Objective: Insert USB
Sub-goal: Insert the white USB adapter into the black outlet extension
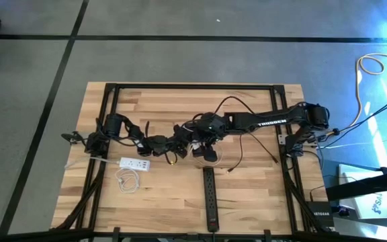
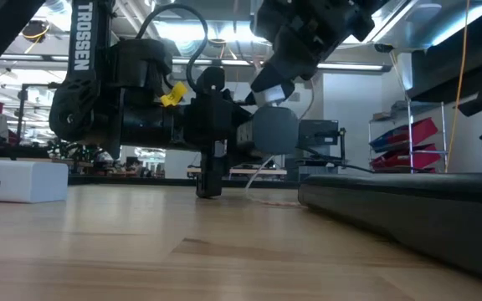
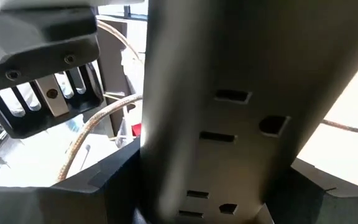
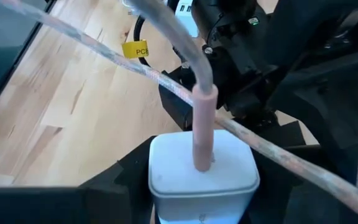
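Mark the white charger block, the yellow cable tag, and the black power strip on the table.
white charger block (image 4: 204,177): right wrist view, top face beside the cable's entry.
yellow cable tag (image 4: 135,50): right wrist view, middle of the label.
black power strip (image 1: 210,198): high view, middle of its body.

both arms (image 1: 261,121) matte black, chunky round joint housings, boxy links. white "TROSSEN" lettering on right arm forearm link, same lettering reads vertical on link (image 2: 83,38) in low view. thin black cables loop off joints. small yellow tag (image 2: 171,95) on wiring, yellow label (image 4: 135,50) printed "PCB" in right wrist view. right gripper (image 3: 42,74) in left wrist view: slotted vents, couple small screws, silver bar in middle. fingers dark, angular.
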{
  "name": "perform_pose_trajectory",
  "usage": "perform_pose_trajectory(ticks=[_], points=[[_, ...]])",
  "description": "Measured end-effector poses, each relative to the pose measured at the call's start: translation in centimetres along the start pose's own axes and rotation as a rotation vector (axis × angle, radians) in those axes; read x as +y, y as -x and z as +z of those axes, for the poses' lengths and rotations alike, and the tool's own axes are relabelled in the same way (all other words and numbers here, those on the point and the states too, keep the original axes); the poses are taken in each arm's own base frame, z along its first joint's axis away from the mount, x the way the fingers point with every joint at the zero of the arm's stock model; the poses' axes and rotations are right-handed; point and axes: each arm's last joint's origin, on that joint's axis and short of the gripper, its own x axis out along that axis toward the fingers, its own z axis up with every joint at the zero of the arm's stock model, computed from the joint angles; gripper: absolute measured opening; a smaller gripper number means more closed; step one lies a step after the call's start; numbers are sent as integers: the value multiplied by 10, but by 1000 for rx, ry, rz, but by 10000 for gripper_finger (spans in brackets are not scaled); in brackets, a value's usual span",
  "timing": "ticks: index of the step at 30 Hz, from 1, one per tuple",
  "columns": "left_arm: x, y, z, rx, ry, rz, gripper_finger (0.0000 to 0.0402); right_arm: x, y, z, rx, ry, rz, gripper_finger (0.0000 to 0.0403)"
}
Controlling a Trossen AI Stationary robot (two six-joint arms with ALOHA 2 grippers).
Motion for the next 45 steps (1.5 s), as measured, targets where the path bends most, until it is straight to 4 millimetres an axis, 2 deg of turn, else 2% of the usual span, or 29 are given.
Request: perform_pose_trajectory(ticks=[10, 18, 25, 37, 45], points=[[0, 0, -1, 10, 20, 4, 261, 4, 16, 3, -13, 8, -29, 172], [1, 0, -1, 12, 15, 6, 261, 6, 13, -4, 9, 16, -71, 172], [1, 0, 0, 11, -2, 6, 261, 6, 6, -14, -46, 15, -48, 172], [1, 0, -1, 19, 8, 10, 261, 8, 16, -26, -66, 2, -64, 169], [2, 0, -1, 27, 23, 17, 261, 8, 16, -23, -103, 6, -68, 169]])
